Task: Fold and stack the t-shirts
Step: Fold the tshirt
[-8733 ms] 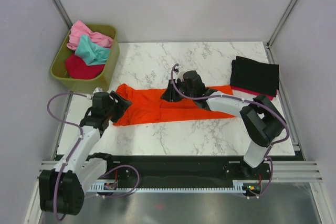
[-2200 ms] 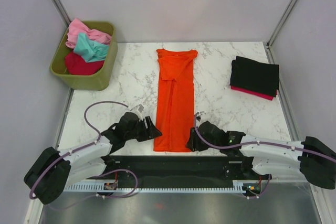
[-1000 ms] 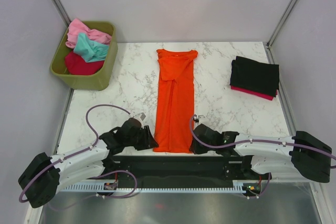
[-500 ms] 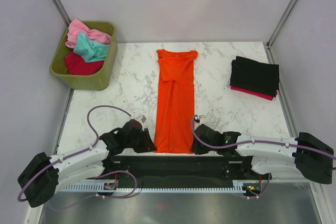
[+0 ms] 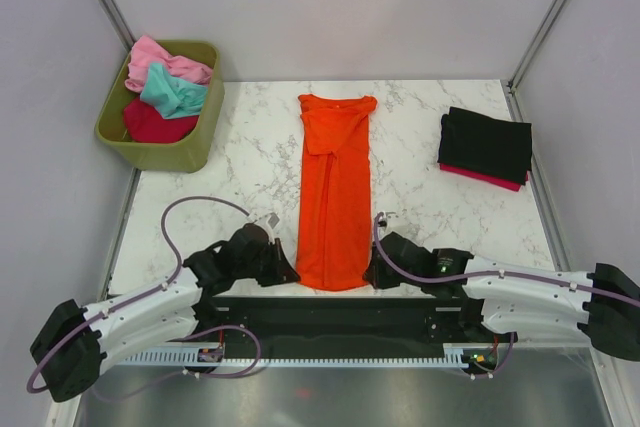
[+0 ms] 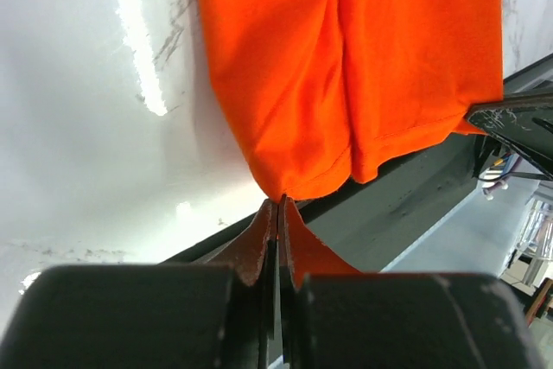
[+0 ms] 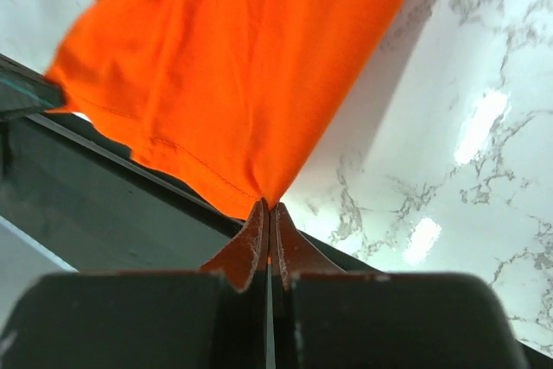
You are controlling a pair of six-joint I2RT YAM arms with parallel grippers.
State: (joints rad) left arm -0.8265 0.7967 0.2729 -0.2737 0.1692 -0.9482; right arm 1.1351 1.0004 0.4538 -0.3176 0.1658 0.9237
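Observation:
A long, narrow orange t-shirt (image 5: 335,192) lies lengthwise down the middle of the marble table (image 5: 250,162), collar at the far end. My left gripper (image 5: 290,274) is shut on its near left hem corner (image 6: 281,189). My right gripper (image 5: 371,274) is shut on the near right hem corner (image 7: 268,196). Both corners sit at the table's near edge. A folded black t-shirt (image 5: 486,142) lies on a crimson one (image 5: 478,176) at the right. Pink (image 5: 160,63), teal (image 5: 174,93) and dark red (image 5: 152,124) t-shirts fill the bin.
The olive-green bin (image 5: 160,152) stands off the table's far left corner. A dark rail (image 5: 340,312) runs along the near table edge, just under both grippers. Grey walls enclose the back and sides.
Both grippers have closed onto the near hem corners of the orange shirt. The hem has lifted slightly and drawn in between them. The arms have moved rightward and toward the near edge.

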